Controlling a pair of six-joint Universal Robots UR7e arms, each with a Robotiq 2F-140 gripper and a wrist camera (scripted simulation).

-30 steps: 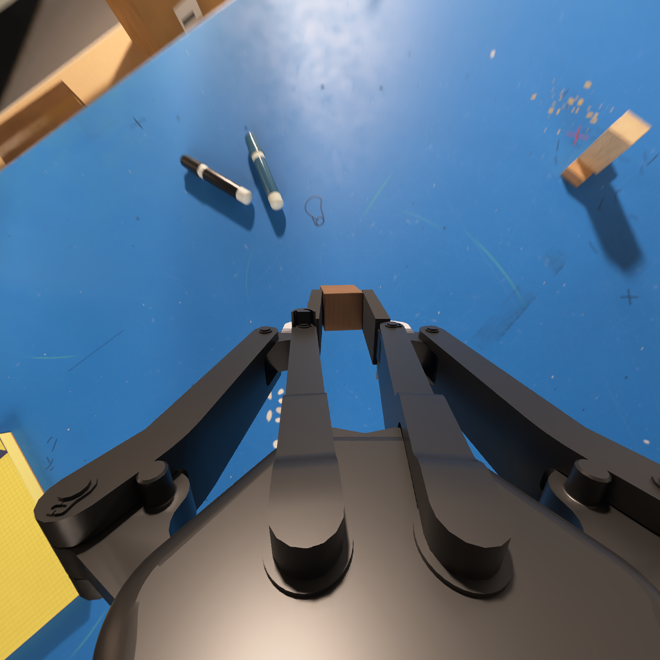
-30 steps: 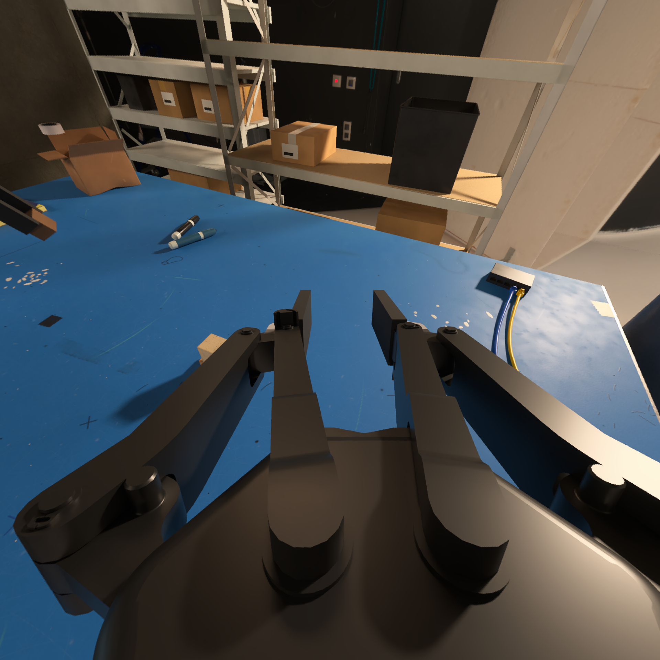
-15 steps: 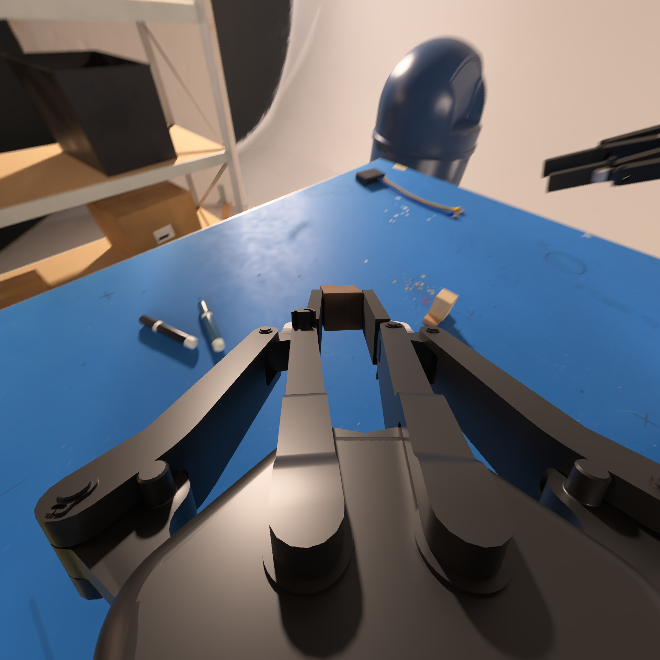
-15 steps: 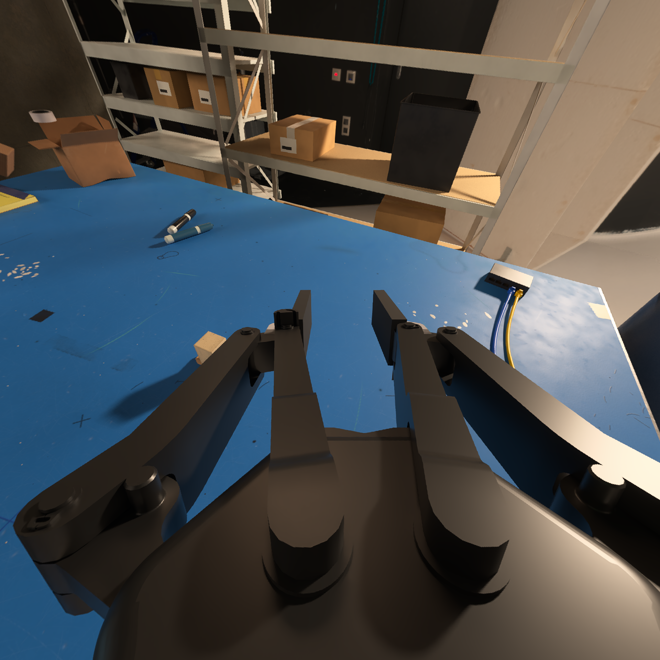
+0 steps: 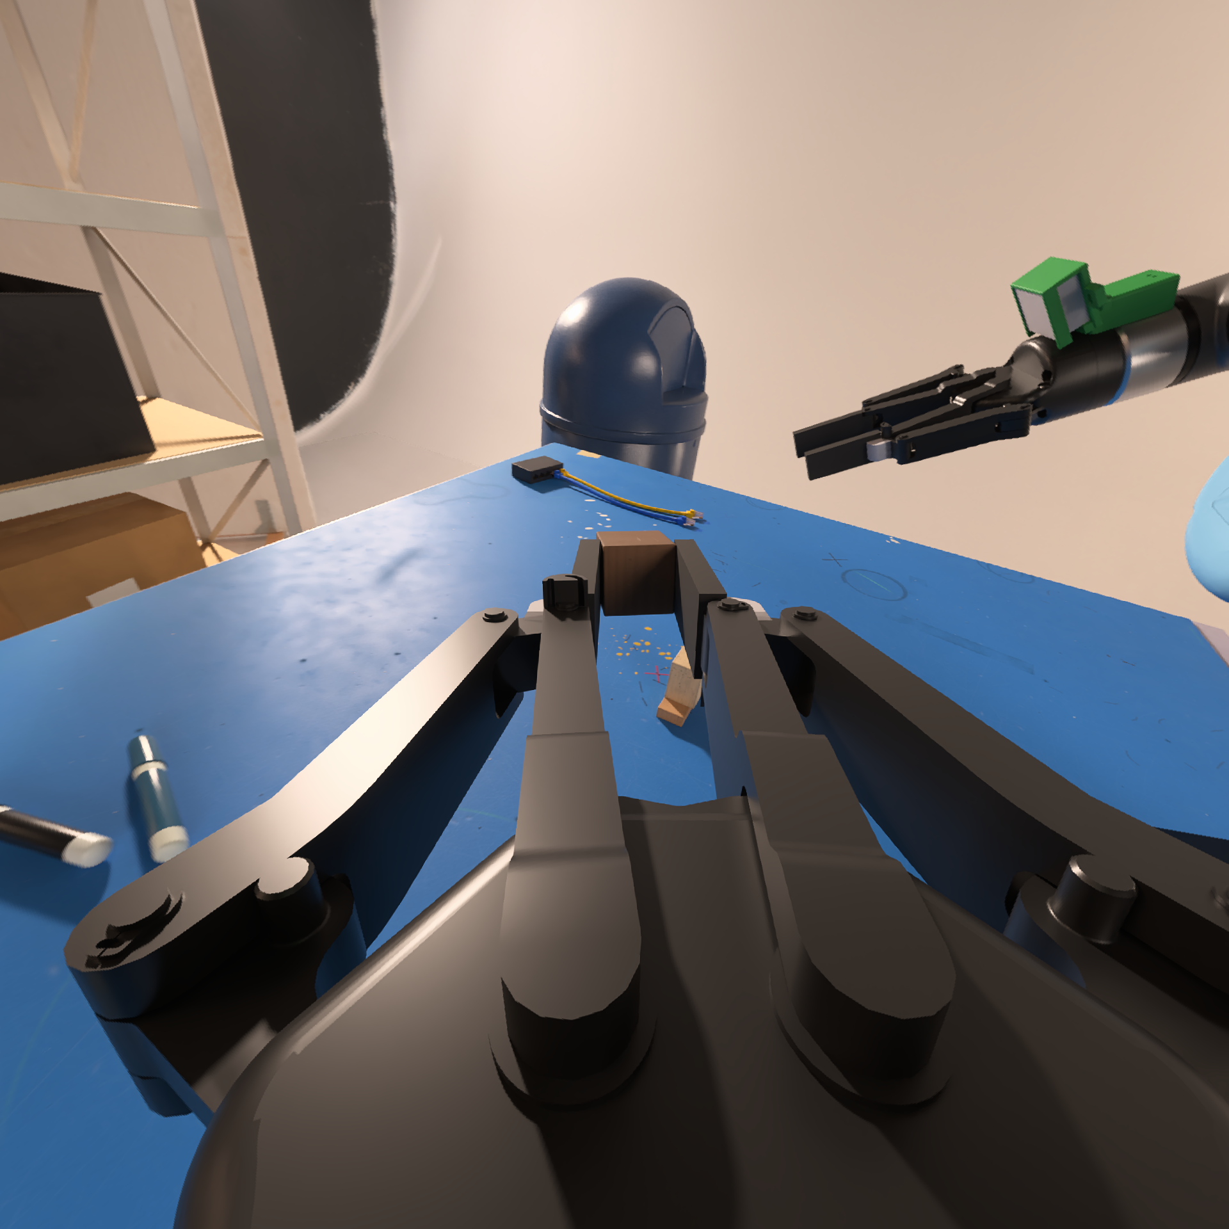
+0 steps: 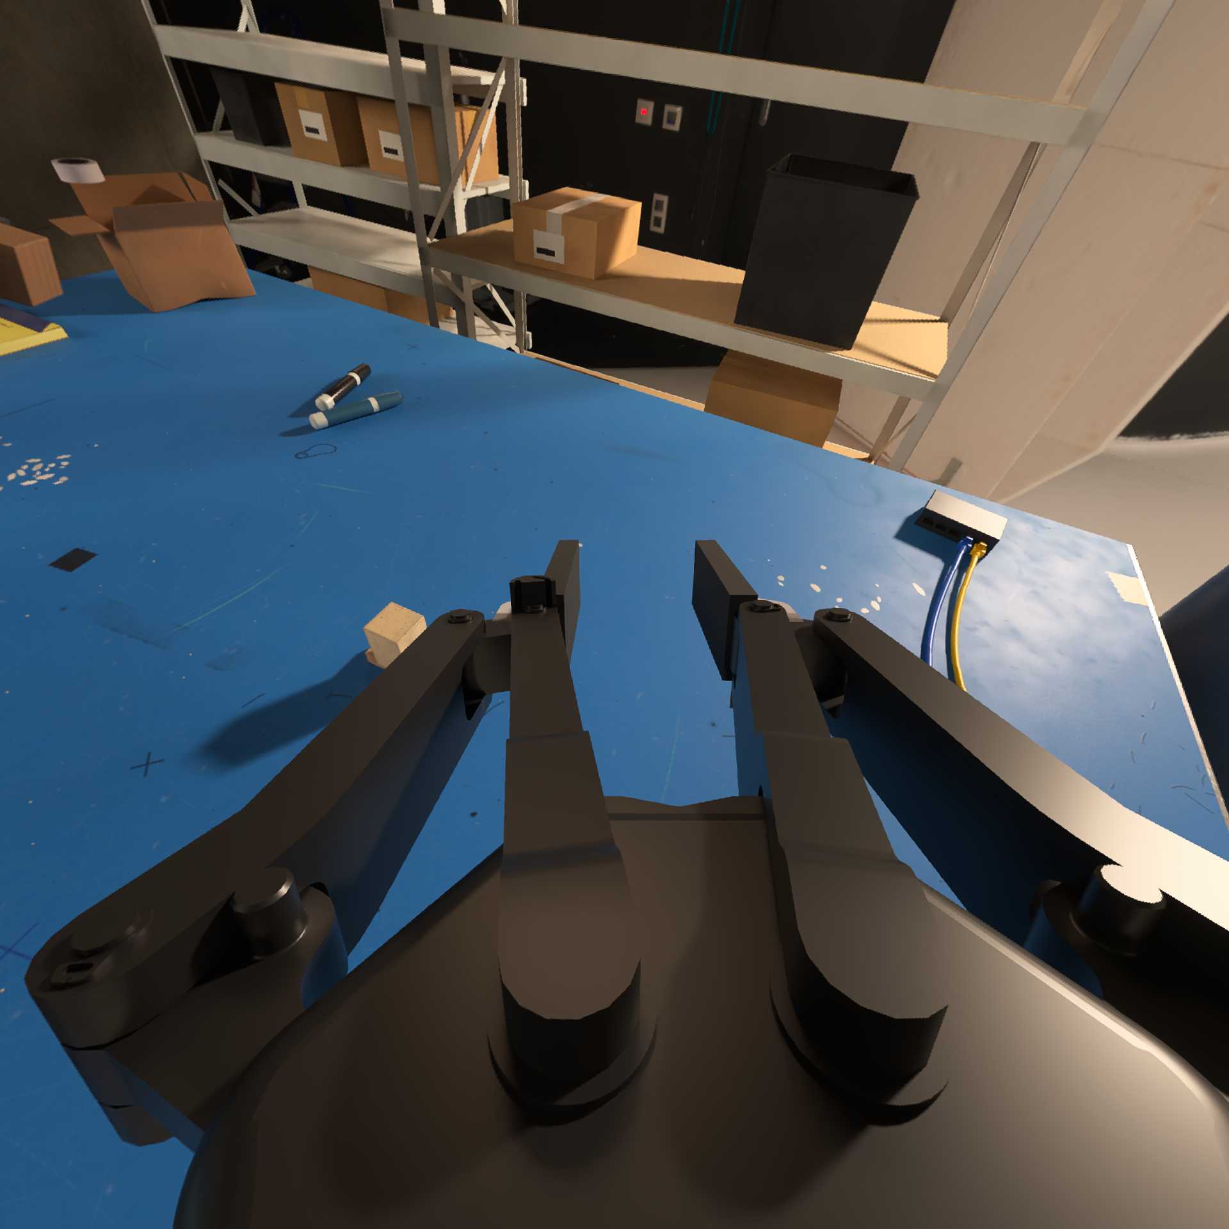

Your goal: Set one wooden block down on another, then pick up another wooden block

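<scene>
Two markers (image 5: 153,798) at left on blue table (image 5: 332,632), left gripper (image 5: 637,575) clamped on dark wooden block (image 5: 635,572) above table, pale wooden block (image 5: 678,691) lying below, right gripper (image 6: 635,578) unclenched, empty, airborne.

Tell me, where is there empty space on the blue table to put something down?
The widest bare stretch lies between the two marker pens and the grey cable box. It is busier beside the pale wooden block, and the far corner holds the open cardboard box.

Warm, bright light leaves soft glare on the blue table (image 5: 346,598); shadows fall leftward beneath the pale block (image 6: 394,630). Both views are sharp, with wide-angle stretching at the edges.
</scene>
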